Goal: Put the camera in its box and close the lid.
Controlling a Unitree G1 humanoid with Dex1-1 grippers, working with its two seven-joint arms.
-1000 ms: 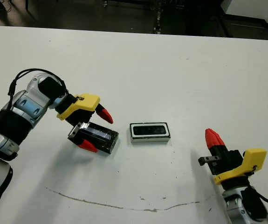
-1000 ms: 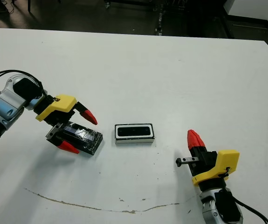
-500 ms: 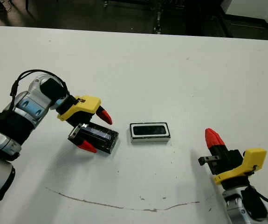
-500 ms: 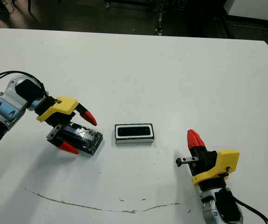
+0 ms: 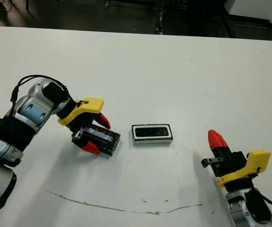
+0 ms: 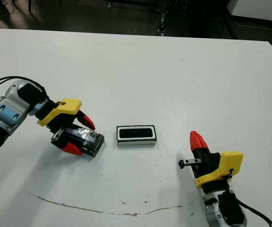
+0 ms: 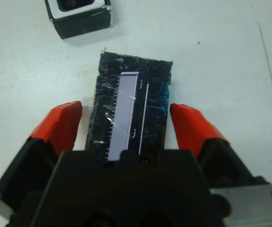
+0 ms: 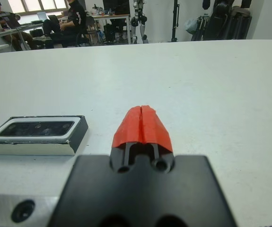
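1. L gripper is straddling the lid, which is lying flat on the table. Fingers are standing apart, one on each long side. The wrist view shows a thin gap on both sides, so they are bracketing the lid, not yet clamping it. Judged: a grasp across the narrow width is being set up, as that span fits the opening.

2. The lid is facing stripe-up, glossy top toward the wrist camera. Its far end is pointing roughly at the box. This suits a short carry over to it.

3. The box is sitting near the table's middle, just to the robot's right of the lid and apart from it. The camera is lying inside it, dark in the white rim. Judged: the insertion step is done and closing is what is left.

4. R gripper is holding still above the table at the near right, well apart from the box. Its tips are pressed together w/ nothing btwn them. It is pointing toward the table's far side, past the box's right. Judged: it is parked clear of the L arm's path, yet near enough to steady the box if needed.

5. Risk, judged: the glossy lid could slip or tilt if pinched off-centre. It must be landing square on the rim to seat.
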